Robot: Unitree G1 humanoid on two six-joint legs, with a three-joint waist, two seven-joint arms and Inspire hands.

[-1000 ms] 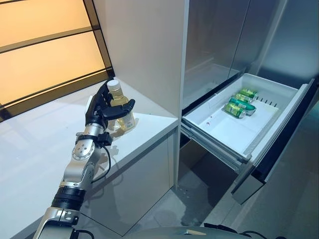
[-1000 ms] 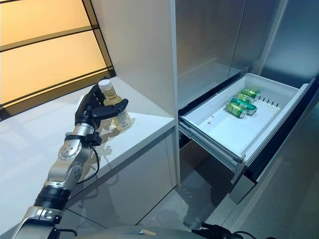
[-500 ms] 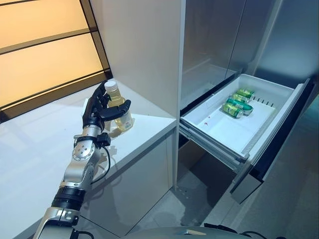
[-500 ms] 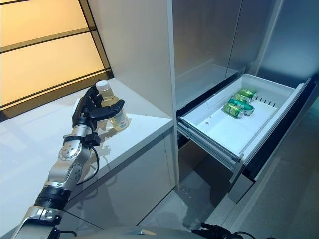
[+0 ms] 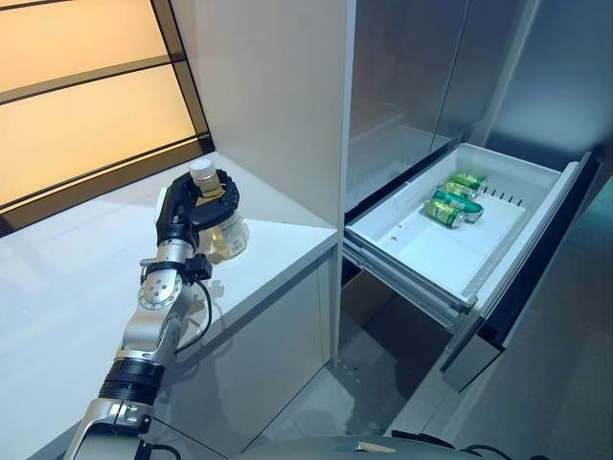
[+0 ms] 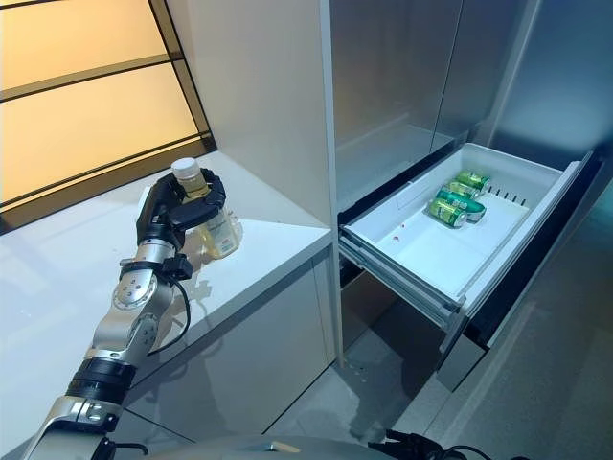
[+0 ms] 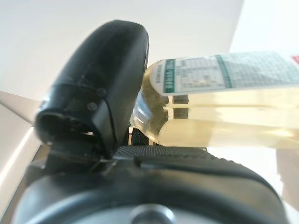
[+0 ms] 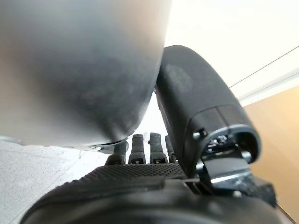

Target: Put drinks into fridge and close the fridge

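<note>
The left hand (image 5: 192, 205) wraps the bottle (image 5: 222, 233) on the counter (image 5: 278, 240).

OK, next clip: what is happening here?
The robot's left hand has its fingers curled round a bottle of pale yellow drink on the white counter beside the fridge. The fridge drawer stands pulled open with green cans lying at its back. The right hand shows only in its own wrist view, idle.
</note>
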